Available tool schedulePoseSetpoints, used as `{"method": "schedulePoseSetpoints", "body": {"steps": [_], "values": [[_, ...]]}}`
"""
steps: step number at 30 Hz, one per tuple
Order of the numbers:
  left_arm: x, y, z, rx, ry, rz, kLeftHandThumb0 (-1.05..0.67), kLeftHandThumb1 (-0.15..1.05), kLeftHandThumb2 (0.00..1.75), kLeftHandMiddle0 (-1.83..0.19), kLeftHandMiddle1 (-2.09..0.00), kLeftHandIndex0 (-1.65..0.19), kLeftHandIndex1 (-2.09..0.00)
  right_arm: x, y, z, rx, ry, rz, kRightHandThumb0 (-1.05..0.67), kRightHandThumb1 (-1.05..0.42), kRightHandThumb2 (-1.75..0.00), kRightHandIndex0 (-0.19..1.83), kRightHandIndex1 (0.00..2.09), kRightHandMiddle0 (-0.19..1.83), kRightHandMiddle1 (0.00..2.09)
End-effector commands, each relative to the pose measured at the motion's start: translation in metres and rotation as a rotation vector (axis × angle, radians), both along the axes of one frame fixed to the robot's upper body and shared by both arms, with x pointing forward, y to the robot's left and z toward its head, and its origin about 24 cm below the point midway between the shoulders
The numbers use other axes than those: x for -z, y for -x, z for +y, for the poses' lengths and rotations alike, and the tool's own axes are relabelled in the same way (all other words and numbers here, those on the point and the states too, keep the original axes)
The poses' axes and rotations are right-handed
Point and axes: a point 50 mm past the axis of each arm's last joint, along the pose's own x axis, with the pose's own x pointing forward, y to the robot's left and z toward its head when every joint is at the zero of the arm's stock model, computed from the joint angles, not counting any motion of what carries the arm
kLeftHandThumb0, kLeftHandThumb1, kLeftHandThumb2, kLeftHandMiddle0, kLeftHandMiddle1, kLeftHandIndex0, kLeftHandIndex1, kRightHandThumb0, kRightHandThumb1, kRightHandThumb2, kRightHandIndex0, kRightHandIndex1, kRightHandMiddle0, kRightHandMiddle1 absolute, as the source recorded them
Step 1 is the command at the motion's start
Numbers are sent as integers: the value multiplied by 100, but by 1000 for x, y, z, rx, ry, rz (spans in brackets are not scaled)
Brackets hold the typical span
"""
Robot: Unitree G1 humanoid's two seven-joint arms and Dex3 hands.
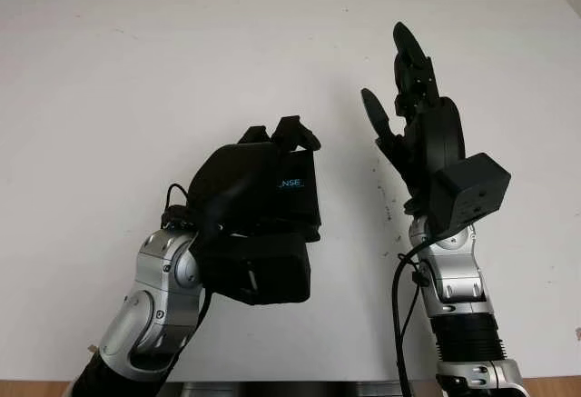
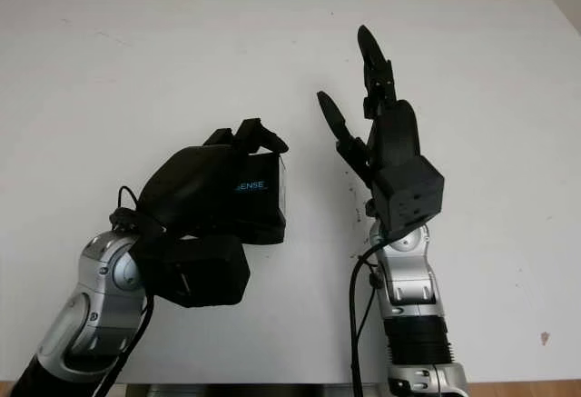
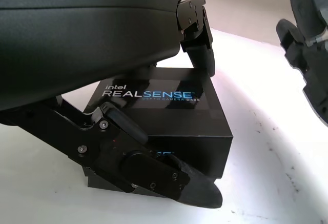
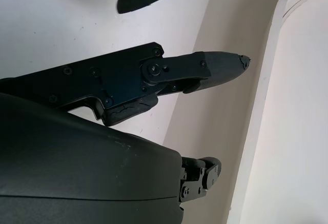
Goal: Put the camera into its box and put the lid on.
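A black box printed "intel REALSENSE" has its lid on, and the camera is hidden. My left hand is shut on the box: fingers curl over its far top edge and the thumb presses its near side. The box looks to be sitting on the white table, a little left of centre. My right hand is open and held roughly level just to the right of the box, a small gap away, palm turned towards it and holding nothing.
The white table top stretches wide behind and to both sides of the hands. Its front edge runs just behind my forearms, and its far edge meets a pale wall. A few small dark specks mark the surface between the hands.
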Motion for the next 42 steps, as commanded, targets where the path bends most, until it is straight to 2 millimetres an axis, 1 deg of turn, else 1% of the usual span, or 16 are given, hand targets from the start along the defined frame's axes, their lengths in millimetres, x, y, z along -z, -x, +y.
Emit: {"method": "schedulePoseSetpoints", "body": {"steps": [1,2,4,5,6,7,8,12,21,25,29,32,34,36,39,42], "values": [[4,2,-6,25,-70,3,-40,105,33,8,-183,17,-148,-1,0,0,3,6,-12,-74,-105,-26,3,6,-5,36],[5,3,-6,27,-87,11,-42,105,34,13,-174,16,-140,-1,0,0,-2,-1,-10,-74,-105,-26,3,6,-5,37],[6,5,-7,28,-121,22,-52,105,35,7,-93,12,-85,-1,1,0,-5,-11,-7,-74,-105,-25,2,6,-8,37],[6,5,-8,26,-150,19,-56,105,35,3,-60,8,-61,-1,1,0,-6,-15,-7,-74,-105,-25,2,6,-8,38],[6,6,-8,23,-180,15,-59,105,36,-1,-37,4,-42,-1,1,0,-5,-17,-7,-74,-105,-24,2,5,-7,38],[6,6,-8,18,-201,15,-62,105,37,-1,-20,4,-26,-1,1,0,-3,-11,-9,-73,-105,-24,2,5,-7,39],[6,6,-9,13,-215,18,-64,105,38,1,-13,4,-20,-1,1,0,-2,-7,-11,-73,-105,-25,2,5,-8,40],[7,8,-9,4,-237,45,-66,105,40,8,-4,8,-11,0,1,1,-6,-14,-8,-73,-105,-25,2,5,-10,41],[8,8,-9,-7,-223,85,-67,105,43,12,-4,9,-8,1,1,-2,-5,-6,-6,-75,-105,-25,1,5,-13,44],[10,7,-7,-1,-150,107,-67,105,46,18,-2,13,-5,1,1,-3,-5,-10,0,-74,-105,-25,1,5,-13,46],[15,4,-3,18,-82,154,-73,105,60,19,0,19,0,1,2,-7,-6,-5,-2,-74,-105,-25,0,5,-14,47],[11,-1,10,95,133,318,-81,105,69,19,0,19,0,0,3,-9,-13,-14,0,-73,-105,-24,-1,4,-14,47],[5,-2,18,150,243,401,-83,105,70,19,0,19,0,-1,3,-10,-17,-16,-2,-73,-105,-24,-1,4,-13,48],[-7,-6,36,217,395,496,-90,105,71,19,0,19,0,-1,3,-12,-13,-7,-11,-72,-105,-23,0,5,-15,48],[-21,-10,58,274,559,543,-97,105,71,19,0,19,0,-2,4,-15,-16,7,-14,-72,-105,-23,0,5,-16,47],[-31,-15,75,323,614,530,-94,105,73,19,0,19,0,-2,3,-16,-12,26,-11,-74,-105,-24,0,5,-14,46]]}}
